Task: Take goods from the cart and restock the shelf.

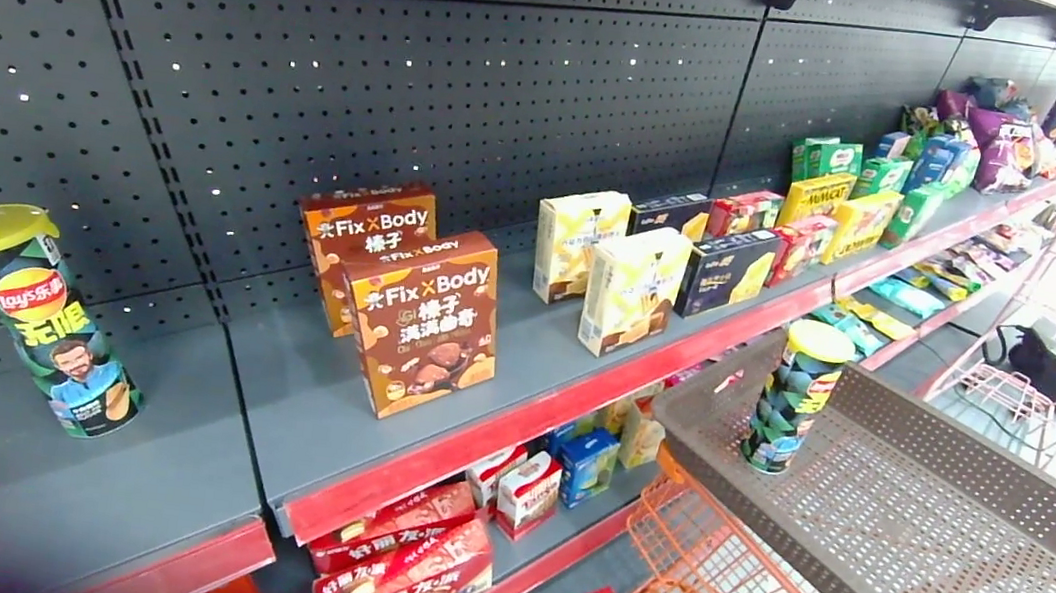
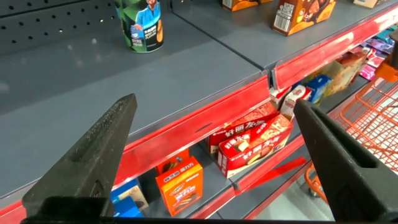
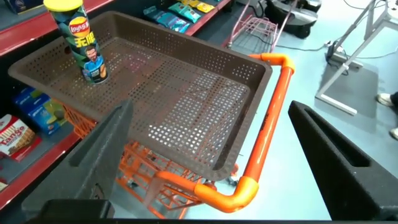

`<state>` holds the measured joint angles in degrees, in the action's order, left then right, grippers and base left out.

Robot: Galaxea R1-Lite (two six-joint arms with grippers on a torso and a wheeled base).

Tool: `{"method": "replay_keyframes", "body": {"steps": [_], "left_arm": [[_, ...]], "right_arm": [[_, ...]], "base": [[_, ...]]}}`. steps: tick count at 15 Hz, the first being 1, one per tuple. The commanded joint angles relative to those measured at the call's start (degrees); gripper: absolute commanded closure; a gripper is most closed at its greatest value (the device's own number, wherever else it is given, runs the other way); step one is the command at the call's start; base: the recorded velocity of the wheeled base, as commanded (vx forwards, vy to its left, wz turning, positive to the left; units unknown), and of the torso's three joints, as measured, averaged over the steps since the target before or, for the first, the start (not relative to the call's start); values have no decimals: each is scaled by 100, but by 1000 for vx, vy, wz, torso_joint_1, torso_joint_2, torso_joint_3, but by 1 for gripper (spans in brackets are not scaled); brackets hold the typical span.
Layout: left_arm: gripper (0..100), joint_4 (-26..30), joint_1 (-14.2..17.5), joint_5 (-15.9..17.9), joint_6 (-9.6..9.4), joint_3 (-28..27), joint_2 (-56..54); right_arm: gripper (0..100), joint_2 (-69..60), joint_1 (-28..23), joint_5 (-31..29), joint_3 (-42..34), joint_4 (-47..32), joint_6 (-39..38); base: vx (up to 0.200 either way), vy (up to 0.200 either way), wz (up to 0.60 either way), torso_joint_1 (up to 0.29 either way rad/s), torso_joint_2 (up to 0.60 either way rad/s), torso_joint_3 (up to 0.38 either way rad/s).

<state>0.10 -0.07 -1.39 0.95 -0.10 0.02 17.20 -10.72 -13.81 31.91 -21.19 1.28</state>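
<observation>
Cans of chips stand in two places. One, the shelf can [image 1: 36,322], has a yellow lid and sits on the grey shelf [image 1: 302,410] at its left end, close to the dark pegboard back wall [image 1: 415,71] and well apart from the other goods. The second, the cart can [image 1: 793,395], stands upright in the brown perforated tray [image 1: 974,442] on top of the orange cart [image 1: 705,580], in the tray's corner nearest the shelf.

The left hand [image 2: 214,102] hangs over the shelf's red front edge [image 2: 205,115]. Its two dark fingers [image 2: 93,155] are spread wide with nothing between them, and the shelf can stands beyond it, farther back on the grey board. The right hand [image 3: 211,106] hangs above the tray, near the cart's orange handle [image 3: 267,124]. Its fingers are likewise splayed far apart and hold nothing, and the cart can stands at the tray's far corner from it, untouched.

To the right of the shelf can on the same shelf, two brown boxes [image 1: 419,323] stand one behind the other. After them come pale yellow boxes [image 1: 630,289], dark blue boxes [image 1: 728,271], and red, yellow and green ones toward the far end. On the lower shelf, red boxes [image 1: 404,564] lie near a small blue carton [image 1: 588,465].
</observation>
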Motion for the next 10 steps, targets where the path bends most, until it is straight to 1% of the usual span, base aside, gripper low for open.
{"method": "replay_keyframes", "body": {"steps": [1,10], "left_arm": [[0,-1,-1,-2,2,10,-2],[0,-1,-1,-2,10,1,-2]], "right_arm": [[0,3,-1,1,-1,1,4],[0,3,8,-95,-1,1,4]], "base": [[0,0,0,0,0,0],[0,0,0,0,0,0]]}}
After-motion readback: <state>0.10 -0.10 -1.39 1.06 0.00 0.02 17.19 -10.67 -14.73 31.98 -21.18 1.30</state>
